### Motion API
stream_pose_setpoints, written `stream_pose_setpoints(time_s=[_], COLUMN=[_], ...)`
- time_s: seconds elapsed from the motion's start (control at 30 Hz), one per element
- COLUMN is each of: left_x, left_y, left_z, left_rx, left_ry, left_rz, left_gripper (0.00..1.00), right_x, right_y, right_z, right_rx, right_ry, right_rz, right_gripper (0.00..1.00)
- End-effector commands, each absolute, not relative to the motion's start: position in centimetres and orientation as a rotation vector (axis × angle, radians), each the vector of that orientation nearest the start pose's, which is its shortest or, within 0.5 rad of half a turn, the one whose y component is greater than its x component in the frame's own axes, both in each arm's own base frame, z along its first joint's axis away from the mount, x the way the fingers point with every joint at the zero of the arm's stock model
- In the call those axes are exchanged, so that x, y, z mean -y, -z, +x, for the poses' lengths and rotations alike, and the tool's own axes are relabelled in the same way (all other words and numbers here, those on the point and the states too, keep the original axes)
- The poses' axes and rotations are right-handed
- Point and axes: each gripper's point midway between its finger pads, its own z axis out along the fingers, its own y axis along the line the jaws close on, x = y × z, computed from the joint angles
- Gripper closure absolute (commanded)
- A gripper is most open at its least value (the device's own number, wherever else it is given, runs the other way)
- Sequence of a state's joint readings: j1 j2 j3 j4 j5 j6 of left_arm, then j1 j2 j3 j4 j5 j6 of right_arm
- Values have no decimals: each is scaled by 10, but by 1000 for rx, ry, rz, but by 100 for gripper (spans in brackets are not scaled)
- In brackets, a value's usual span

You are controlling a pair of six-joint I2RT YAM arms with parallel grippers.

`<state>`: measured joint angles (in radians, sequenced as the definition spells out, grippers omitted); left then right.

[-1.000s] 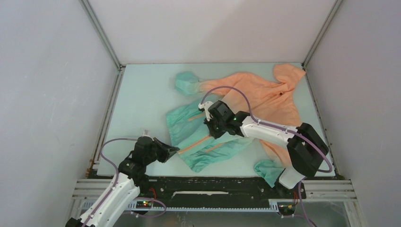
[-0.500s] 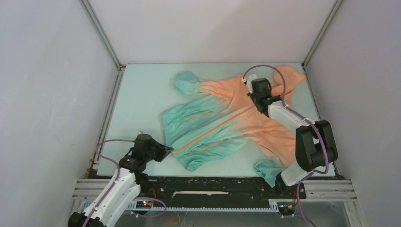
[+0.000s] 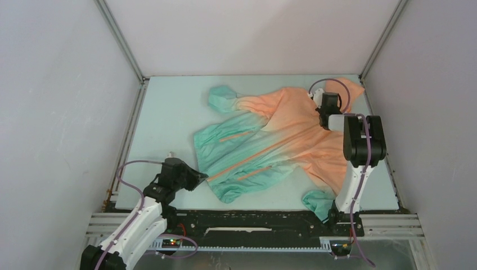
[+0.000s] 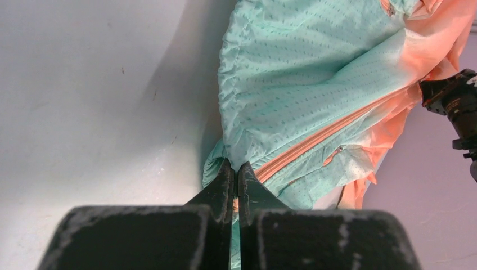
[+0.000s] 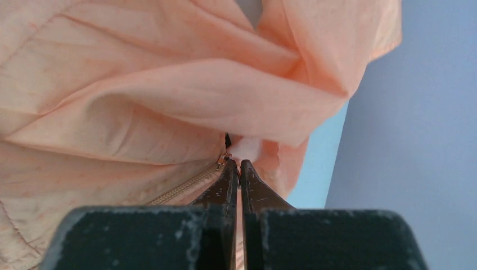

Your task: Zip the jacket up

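You see the jacket (image 3: 270, 140) fade from orange at hood and shoulders to teal at hem and cuffs. Its zipper (image 3: 264, 153) runs orange across the teal, and so do the two pocket zips (image 3: 233, 138). Close up, the teal cloth carries a fine pattern of dark dots, while the orange cloth looks plain. The desk (image 3: 169, 112) is pale mint. Your left arm (image 3: 135, 233) and right arm (image 3: 351, 188) are white with black joints, the jaws black with grey scuffs, and the cables (image 3: 126, 174) lilac. The walls (image 3: 67, 112) are pale grey.
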<state>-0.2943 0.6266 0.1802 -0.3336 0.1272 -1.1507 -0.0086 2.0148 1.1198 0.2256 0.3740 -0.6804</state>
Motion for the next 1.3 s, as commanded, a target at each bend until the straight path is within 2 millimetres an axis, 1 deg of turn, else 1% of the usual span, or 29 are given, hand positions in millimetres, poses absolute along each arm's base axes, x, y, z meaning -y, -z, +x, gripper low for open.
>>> stream_pose_setpoints(time_s=[0.0,0.07,0.1,0.13,0.17,0.2,0.23,0.27,0.3,0.33,0.37,0.47,0.5,0.57,0.63,0.67,0.7,0.73,0.8,0.83,0.87,0.9,0.97,1.07,1.13,1.2,1.27], left_x=[92,91,92,93,95,95,95,96,95,95,95,92,87,80,75,74,74,78,87,98,102,103,101,90,81,72,66], left_y=[-15,-16,-16,-18,-21,-24,-28,-34,-38,-45,-52,-75,-86,-111,-143,-163,-187,-215,-270,-300,-325,-354,-398,-456,-489,-515,-534], left_z=[179,179,180,181,183,184,185,186,186,188,189,185,186,184,183,184,184,188,187,182,177,168,149,113,89,71,57], left_rx=[-2374,-2367,-2362,-2358,-2357,-2360,-2362,-2366,-2372,-2368,-2357,-2309,-2266,-2186,-2117,-2073,-2026,-1961,-1837,-1779,-1723,-1662,-1554,-1397,-1296,-1210,-1134], left_ry=[569,568,578,588,598,595,593,589,577,578,580,600,594,608,620,632,654,700,775,834,846,846,797,698,638,599,589], left_rz=[-974,-977,-978,-968,-952,-950,-952,-951,-955,-955,-957,-982,-984,-967,-890,-849,-781,-691,-512,-387,-283,-192,-30,143,204,221,216], left_gripper=[100,100,100,100,100,92,67,35,15,5,1,0,0,0,0,0,0,0,0,0,0,0,1,1,0,0,0], right_x=[145,150,145,136,125,114,105,84,71,60,52,14,-7,-43,-76,-88,-100,-106,-114,-114,-113,-111,-98,-67,-44,-24,-9], right_y=[-119,-124,-123,-128,-128,-130,-134,-137,-141,-147,-150,-161,-166,-176,-200,-222,-238,-254,-288,-304,-320,-335,-365,-411,-436,-459,-477], right_z=[541,544,544,546,542,535,524,514,501,486,470,422,405,369,329,306,285,267,232,216,200,185,159,125,106,88,73], right_rx=[-1955,-1941,-1969,-1988,-2032,-2066,-2097,-2114,-2139,-2164,-2192,-2294,-2329,-2380,-2353,-2294,-2255,-2212,-2107,-2052,-1995,-1940,-1823,-1648,-1560,-1476,-1403], right_ry=[1012,989,934,888,860,843,810,762,695,630,576,326,229,85,6,-50,-109,-163,-311,-386,-458,-521,-601,-640,-632,-613,-592], right_rz=[-391,-335,-300,-259,-220,-178,-131,-88,-37,11,84,263,277,224,107,60,4,-2,-16,-24,-27,-39,-32,-6,23,47,63], right_gripper=[100,100,100,100,98,82,58,42,30,6,1,0,0,0,0,0,0,0,1,0,0,1,0,0,0,0,0])
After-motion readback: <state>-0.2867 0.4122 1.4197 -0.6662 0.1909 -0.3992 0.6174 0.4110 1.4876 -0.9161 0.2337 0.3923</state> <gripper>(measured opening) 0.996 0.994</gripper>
